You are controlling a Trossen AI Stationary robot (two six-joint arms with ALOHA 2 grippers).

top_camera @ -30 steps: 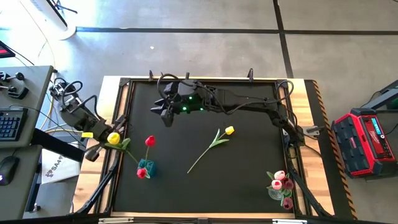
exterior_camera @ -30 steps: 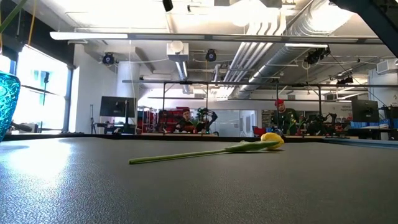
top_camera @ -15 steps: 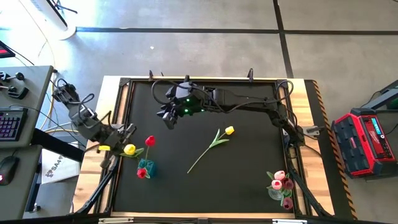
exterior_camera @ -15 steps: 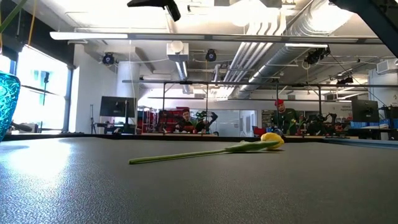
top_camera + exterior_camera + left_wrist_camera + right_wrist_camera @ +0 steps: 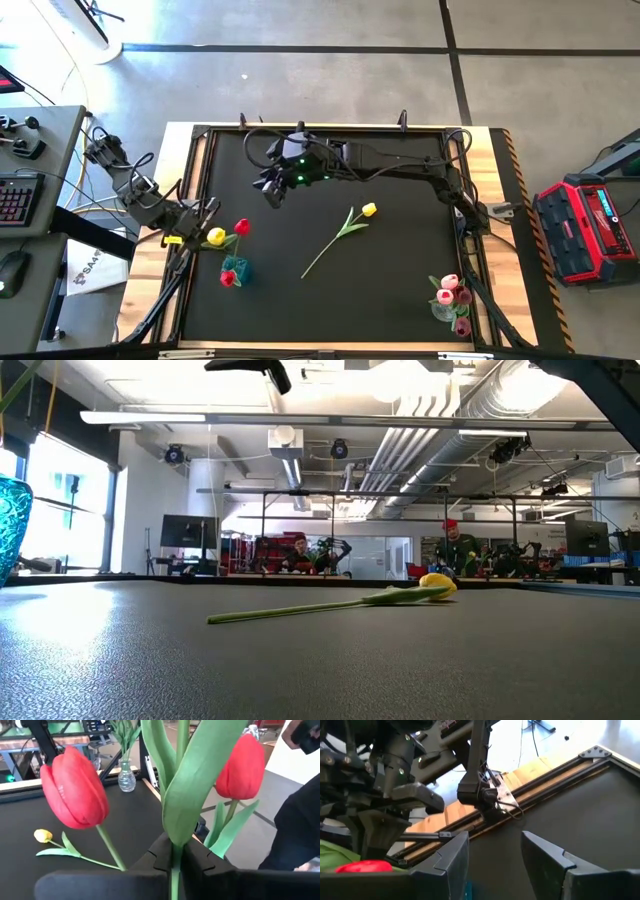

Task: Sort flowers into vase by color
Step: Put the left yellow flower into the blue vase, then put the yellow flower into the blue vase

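My left gripper [image 5: 198, 235] [image 5: 174, 856] is at the table's left edge, shut on a yellow tulip whose head [image 5: 216, 237] is just left of a red tulip head [image 5: 241, 228]. That red tulip and a second [image 5: 228, 279] stand in the teal vase [image 5: 237, 267] [image 5: 10, 520]; in the left wrist view both red heads [image 5: 75, 790] [image 5: 245, 760] are close ahead. Another yellow tulip [image 5: 345, 228] [image 5: 330, 603] lies flat mid-table. Pink tulips stand in a clear vase [image 5: 446, 308] at the near right corner. My right gripper [image 5: 268, 195] [image 5: 495, 852] is open, raised over the far-left part of the table. My left gripper pinches the yellow tulip's green stem [image 5: 174, 851] between its two fingers, just below a broad leaf [image 5: 192, 785]. The fingers come from the table's left, and the stem and leaf run on past the fingertips. The tulip is lifted clear of the table, its stem end toward the teal vase.
The black mat is framed by a raised rail [image 5: 190, 200] and wooden edges. A red case [image 5: 590, 225] is off the table's right side, and a keyboard and desk [image 5: 20, 200] are off its left. People show in the room beyond [image 5: 455, 545].
My left gripper has carried the yellow tulip from beyond the table's left edge rightward and slightly nearer, up beside the red tulips in the teal vase. It has stayed shut on the stem. The lying yellow tulip and both vases have not moved.
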